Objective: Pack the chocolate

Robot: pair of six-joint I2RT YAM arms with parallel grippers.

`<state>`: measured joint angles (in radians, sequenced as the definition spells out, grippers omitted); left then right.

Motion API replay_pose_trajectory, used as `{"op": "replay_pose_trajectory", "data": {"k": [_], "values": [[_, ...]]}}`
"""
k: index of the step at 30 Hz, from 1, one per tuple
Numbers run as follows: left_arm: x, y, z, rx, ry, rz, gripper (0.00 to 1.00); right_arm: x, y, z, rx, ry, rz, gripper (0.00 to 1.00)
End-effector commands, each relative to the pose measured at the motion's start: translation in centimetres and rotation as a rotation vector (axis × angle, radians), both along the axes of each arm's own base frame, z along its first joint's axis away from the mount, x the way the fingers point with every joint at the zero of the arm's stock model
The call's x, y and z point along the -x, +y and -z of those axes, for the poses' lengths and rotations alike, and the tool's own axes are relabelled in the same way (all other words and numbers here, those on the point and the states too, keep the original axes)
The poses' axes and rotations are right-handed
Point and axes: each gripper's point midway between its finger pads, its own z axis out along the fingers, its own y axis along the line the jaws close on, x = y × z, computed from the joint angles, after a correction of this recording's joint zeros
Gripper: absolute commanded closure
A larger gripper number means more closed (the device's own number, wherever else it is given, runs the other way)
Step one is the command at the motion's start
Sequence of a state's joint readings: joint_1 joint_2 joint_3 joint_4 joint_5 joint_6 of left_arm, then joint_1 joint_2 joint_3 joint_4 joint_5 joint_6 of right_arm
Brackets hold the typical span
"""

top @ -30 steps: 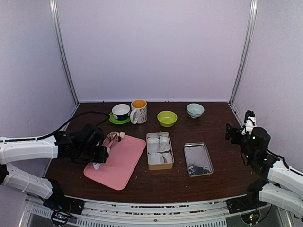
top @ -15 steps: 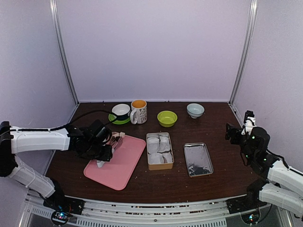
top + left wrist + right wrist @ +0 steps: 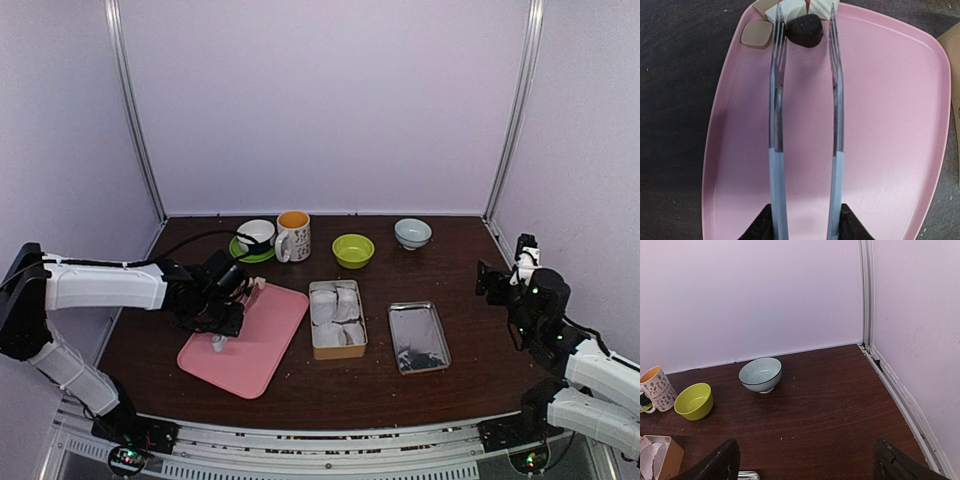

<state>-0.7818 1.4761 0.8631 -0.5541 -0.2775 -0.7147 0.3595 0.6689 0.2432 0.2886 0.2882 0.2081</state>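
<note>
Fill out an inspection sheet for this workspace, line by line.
Surface: dark wooden table, small specks.
Job's things: dark chocolate between the tips of the tongs, tan piece and white pieces beside it, all at one end of the pink tray; open tin holding white paper cups to the tray's right.
Clutter: metal tray, mug, cup on a green saucer, green bowl, pale bowl.
Tools: left tool shut on the tongs over the pink tray; right tool open, empty, at the table's right side.
Cables: black cable arching over the table's back left.
Surroundings: plain pale walls, metal corner posts.
</note>
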Motion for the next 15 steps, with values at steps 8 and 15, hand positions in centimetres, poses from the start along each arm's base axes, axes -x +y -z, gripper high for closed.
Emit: {"op": "replay_pose_trajectory", "data": {"k": [8, 15], "values": [[-1.9, -0.7, -1.7, 0.008, -0.058, 0.005, 0.72, 0.0, -0.1, -0.7, -0.003, -0.026, 0.003, 0.08], [-0.2, -0.4, -3.2, 0.062, -0.041, 0.036, 0.74, 0.0, -0.1, -0.7, -0.003, -0.026, 0.002, 0.08]]}}
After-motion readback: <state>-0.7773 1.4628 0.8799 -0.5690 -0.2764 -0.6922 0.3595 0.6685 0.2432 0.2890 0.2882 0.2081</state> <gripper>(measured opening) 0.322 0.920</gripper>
